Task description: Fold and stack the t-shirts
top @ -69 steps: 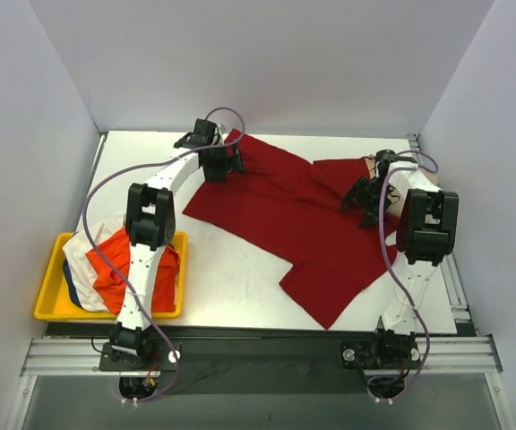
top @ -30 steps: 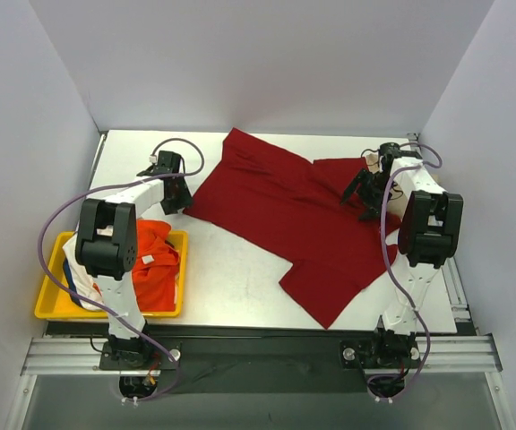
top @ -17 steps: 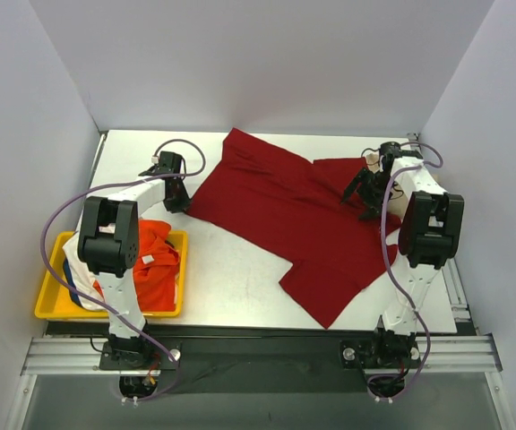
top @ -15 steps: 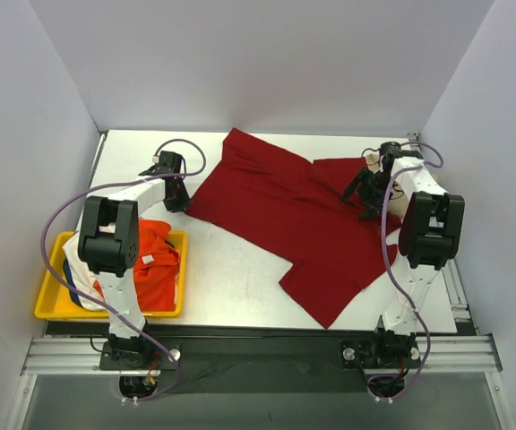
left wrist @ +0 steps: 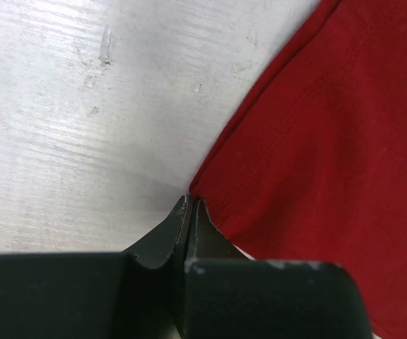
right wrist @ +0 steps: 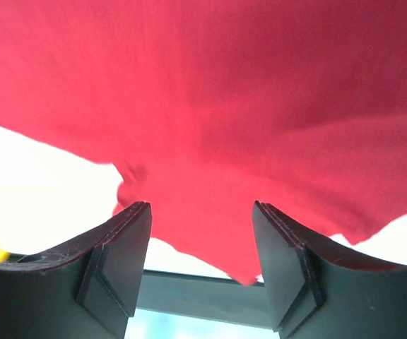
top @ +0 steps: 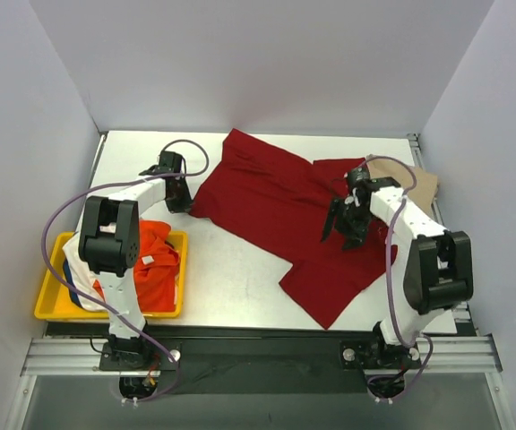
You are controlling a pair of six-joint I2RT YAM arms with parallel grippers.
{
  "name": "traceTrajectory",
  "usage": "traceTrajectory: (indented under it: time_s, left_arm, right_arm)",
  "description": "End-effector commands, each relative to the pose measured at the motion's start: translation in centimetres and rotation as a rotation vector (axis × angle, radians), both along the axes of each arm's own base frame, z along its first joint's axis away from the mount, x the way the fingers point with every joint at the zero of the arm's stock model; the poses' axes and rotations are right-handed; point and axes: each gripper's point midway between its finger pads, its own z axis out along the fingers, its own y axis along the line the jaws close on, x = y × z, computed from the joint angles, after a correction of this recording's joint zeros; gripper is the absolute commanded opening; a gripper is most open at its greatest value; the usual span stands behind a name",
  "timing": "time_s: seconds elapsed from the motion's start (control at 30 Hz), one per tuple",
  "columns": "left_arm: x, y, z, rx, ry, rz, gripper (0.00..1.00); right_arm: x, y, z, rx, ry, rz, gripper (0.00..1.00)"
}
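Note:
A large dark red t-shirt (top: pixel 276 202) lies spread across the table. My left gripper (top: pixel 179 201) sits at its left corner. In the left wrist view the jaws (left wrist: pixel 189 200) are pressed together, pinching the very tip of that corner of the red cloth (left wrist: pixel 331 141). My right gripper (top: pixel 339 235) hovers open over the right middle of the shirt. Red cloth (right wrist: pixel 210 92) fills the right wrist view beyond its spread fingers (right wrist: pixel 201 206), and nothing is between them. A tan t-shirt (top: pixel 417 184) lies at the back right. Orange (top: pixel 150 267), white (top: pixel 79 255) and blue (top: pixel 68 287) t-shirts are heaped in the tray.
The yellow tray (top: pixel 47 309) sits at the front left beside the left arm. White walls close in the table on three sides. A metal rail (top: pixel 258 351) runs along the near edge. Bare white tabletop (top: pixel 231 269) shows between tray and shirt.
The left jaws closed on the shirt's left corner. The right arm swung from the back right edge in over the shirt, uncovering the tan t-shirt.

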Motion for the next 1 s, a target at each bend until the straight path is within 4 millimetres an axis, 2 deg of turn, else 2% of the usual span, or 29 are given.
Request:
traceTrajectory:
  time_s: [0.0,0.03,0.1,0.13,0.2,0.23,0.33,0.67,0.97]
  left_arm:
    - [0.7,-0.5,1.4,-0.036,-0.023,-0.055,0.00]
    - [0.7,-0.5,1.5,-0.035,-0.028,-0.065,0.00]
    - [0.9,-0.4,1.7,-0.036,-0.039,-0.073,0.00]
    - [0.9,-0.2,1.6,-0.031,-0.040,-0.079,0.00]
    - [0.9,0.0,1.5,-0.037,-0.040,-0.081,0.00]
    - [0.9,0.1,1.6,-0.043,-0.042,-0.081,0.00]
    - [0.7,0.0,1.3,-0.064,-0.042,-0.095,0.00]
    - [0.4,-0.6,0.8,-0.098,-0.036,-0.128,0.00]
    - [0.9,-0.3,1.3,-0.117,-0.049,-0.128,0.00]
  right_arm:
    - [-6.8,-0.2,-1.0,-0.096,0.097,0.064,0.59]
    - [-8.1,-0.1,-0.6,-0.102,0.077,0.065,0.58]
    - [-10.5,0.5,-1.0,-0.122,0.085,0.084,0.58]
    - [-12.8,0.3,-1.6,-0.125,0.103,0.096,0.58]
    - [-15.1,0.5,-2.3,-0.130,0.126,0.070,0.57]
    - [-16.8,0.6,-2.8,-0.139,0.129,0.091,0.56]
    - [-19.4,1.0,-3.5,-0.149,0.124,0.074,0.54]
    - [-21.9,2.1,-5.7,-0.230,0.136,0.091,0.44]
    - [-21.9,2.1,-6.9,-0.283,0.167,0.110,0.39]
